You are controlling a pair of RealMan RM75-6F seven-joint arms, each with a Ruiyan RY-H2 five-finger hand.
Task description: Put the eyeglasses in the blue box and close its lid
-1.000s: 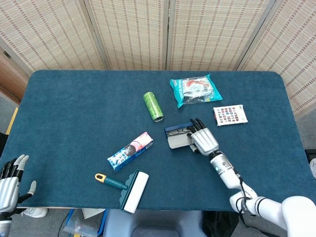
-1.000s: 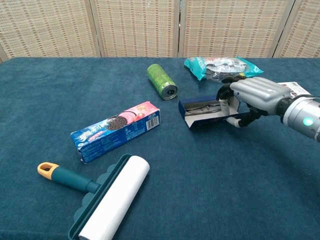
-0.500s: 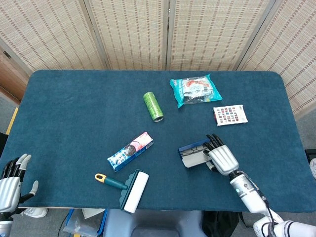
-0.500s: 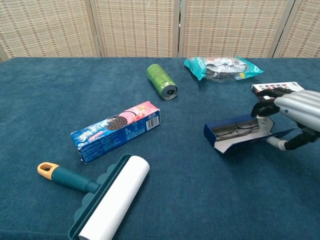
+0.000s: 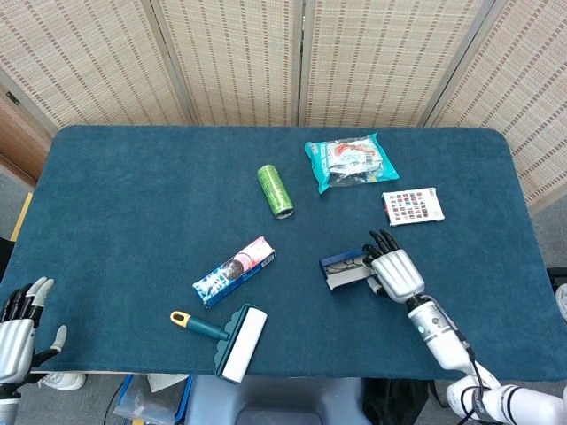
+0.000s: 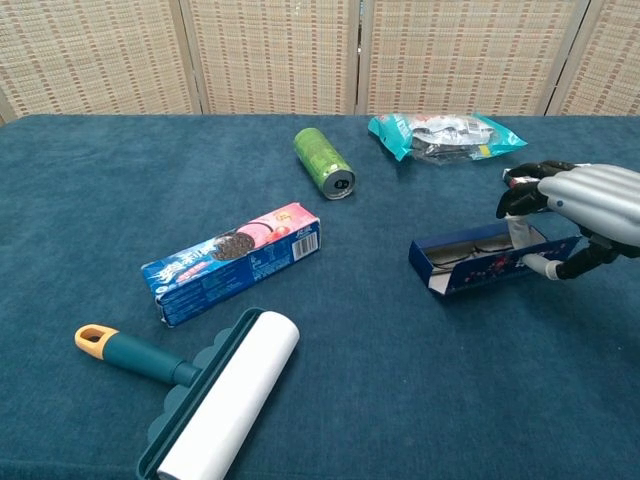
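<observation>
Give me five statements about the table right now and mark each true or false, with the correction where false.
1. The right hand holds the blue box. True.
2. The eyeglasses lie on the cloth beside the box. False: they lie inside the box.
3. The green can stands upright. False: it lies on its side.
4. The lint roller lies nearer the table's front edge than the cookie box. True.
5. The left hand touches the lint roller. False: it is off the table's left corner, holding nothing.
</observation>
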